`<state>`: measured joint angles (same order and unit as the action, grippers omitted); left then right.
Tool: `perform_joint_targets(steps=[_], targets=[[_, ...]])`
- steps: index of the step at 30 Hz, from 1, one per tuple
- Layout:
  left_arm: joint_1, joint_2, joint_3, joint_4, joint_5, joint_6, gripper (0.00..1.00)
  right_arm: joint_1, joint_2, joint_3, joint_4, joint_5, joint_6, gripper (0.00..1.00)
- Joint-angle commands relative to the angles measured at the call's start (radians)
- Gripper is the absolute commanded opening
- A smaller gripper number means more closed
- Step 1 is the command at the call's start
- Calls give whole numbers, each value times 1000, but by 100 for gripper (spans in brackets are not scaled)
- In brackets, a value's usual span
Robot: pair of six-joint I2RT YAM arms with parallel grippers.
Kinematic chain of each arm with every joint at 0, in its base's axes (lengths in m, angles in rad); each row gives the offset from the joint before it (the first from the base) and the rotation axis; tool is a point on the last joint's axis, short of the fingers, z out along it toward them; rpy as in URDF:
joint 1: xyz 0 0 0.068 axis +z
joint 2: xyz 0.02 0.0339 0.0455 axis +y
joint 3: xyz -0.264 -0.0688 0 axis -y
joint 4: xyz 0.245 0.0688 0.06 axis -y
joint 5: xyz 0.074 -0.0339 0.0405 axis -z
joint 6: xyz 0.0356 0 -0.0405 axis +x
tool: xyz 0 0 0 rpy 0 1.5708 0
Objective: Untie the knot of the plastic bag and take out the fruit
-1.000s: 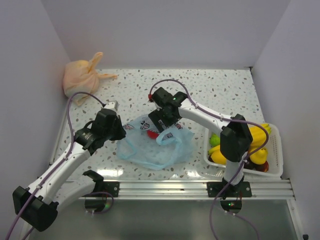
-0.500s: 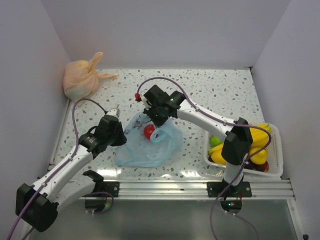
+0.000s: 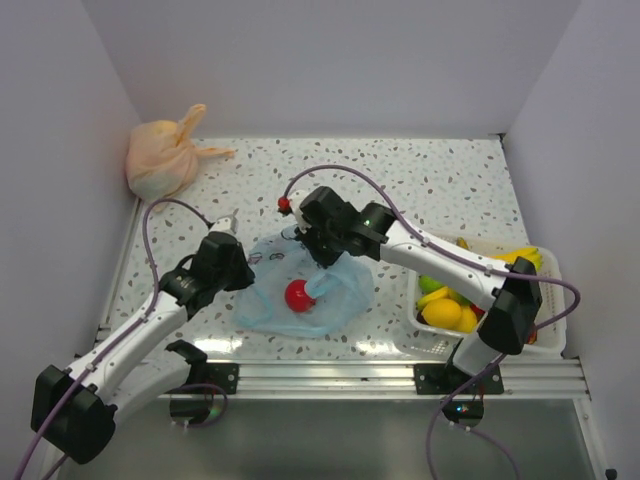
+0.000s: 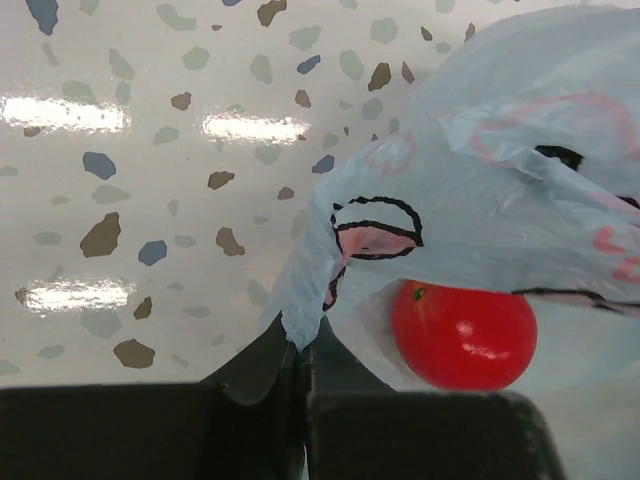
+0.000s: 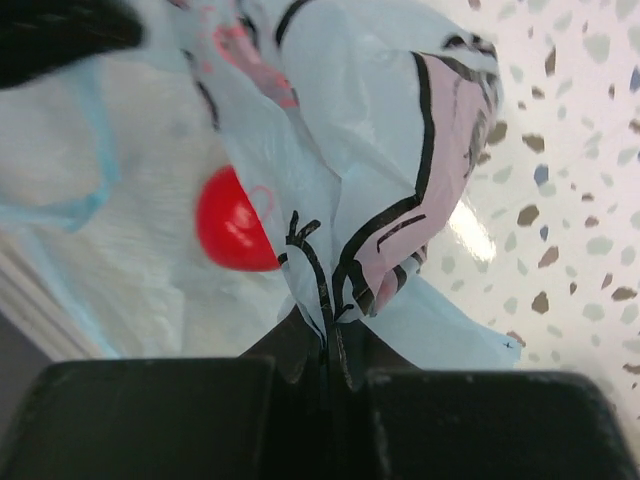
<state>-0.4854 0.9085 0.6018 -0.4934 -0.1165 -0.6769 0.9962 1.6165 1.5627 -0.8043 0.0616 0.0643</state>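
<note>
You're holding the plastic bag (image 3: pixel 348 288) mid-table with both pincers clenched on film, left gripper (image 4: pixel 300 345) at its 9 o'clock edge, right gripper (image 5: pixel 330 345) at 12, likely tensioning the mouth open around the red fruit (image 3: pixel 298 296), possibly under film.

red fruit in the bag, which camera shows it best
Left wrist: the red fruit is large and sharp, its top under the blue bag. Top view shows it whole but small; right wrist, half hidden behind the bag.
</note>
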Motion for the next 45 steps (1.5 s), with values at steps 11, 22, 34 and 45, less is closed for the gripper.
perform_joint_targets(steps=[11,22,34,45], targets=[[2,-56,45,-62,9,10,0,-96,-24,-5,8,90,63,84],[2,-10,128,-103,31,8,0,90,-66,269,-81,77,45,93],[2,-20,135,-132,26,14,0,111,-6,-130,229,-36,164,84],[2,-33,124,-140,28,14,0,78,158,-228,407,32,170,87]])
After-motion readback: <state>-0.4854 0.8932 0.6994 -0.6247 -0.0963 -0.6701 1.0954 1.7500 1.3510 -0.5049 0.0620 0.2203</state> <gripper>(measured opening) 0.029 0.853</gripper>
